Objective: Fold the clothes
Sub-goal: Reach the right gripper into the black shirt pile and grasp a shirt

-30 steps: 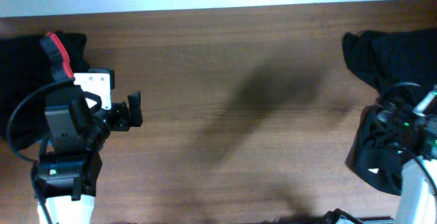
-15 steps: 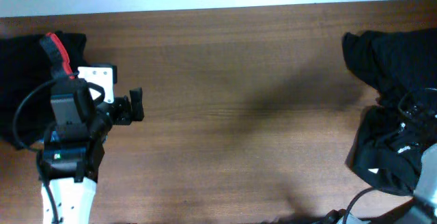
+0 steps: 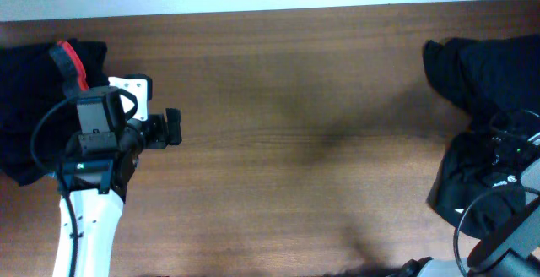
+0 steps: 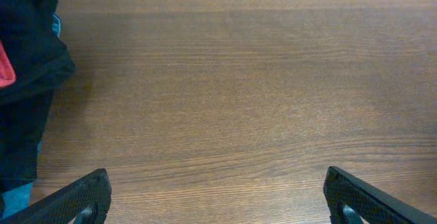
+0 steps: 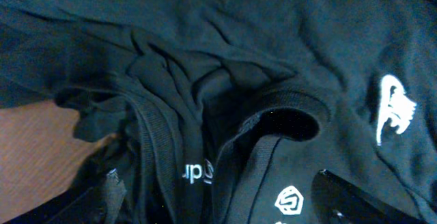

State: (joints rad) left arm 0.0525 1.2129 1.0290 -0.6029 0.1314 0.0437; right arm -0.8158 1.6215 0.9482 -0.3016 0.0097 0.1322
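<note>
Clothes (image 3: 485,70): black short-sleeved garments in two crumpled heaps at opposite edges of the frame; none is spread flat or folded.
Right heap: fills the right edge of the overhead view from the upper right down to the lower right, with layers bunched over each other.
Left heap (image 3: 25,112): upper left of the overhead view, with a red-orange band (image 3: 72,67) showing on top.
Table (image 3: 295,100): brown wood, running bare across the middle of the frame between the heaps.
Left gripper (image 3: 167,130): jaws wide apart, holding nothing, over bare wood just right of the left heap.
Right gripper (image 5: 218,186): low over the right heap, fingers well apart at the lower corners of the wrist view; cloth lies between them but nothing looks pinched.
Wrist close-up: a ribbed collar (image 5: 293,104) sits at centre among deep wrinkles, with white logos (image 5: 395,108) at right and along the bottom.
Stage, as a guess: picking one garment out of the right heap to bring it to the open middle.
Risk, too many layers: the folds overlap so closely that closing here could catch two garments, and both would drag out together.
Risk, poor hold: a pinch on a loose wrinkle instead of the collar or a hem could slip, or lift the shirt in a twisted bundle that will not lie flat.
</note>
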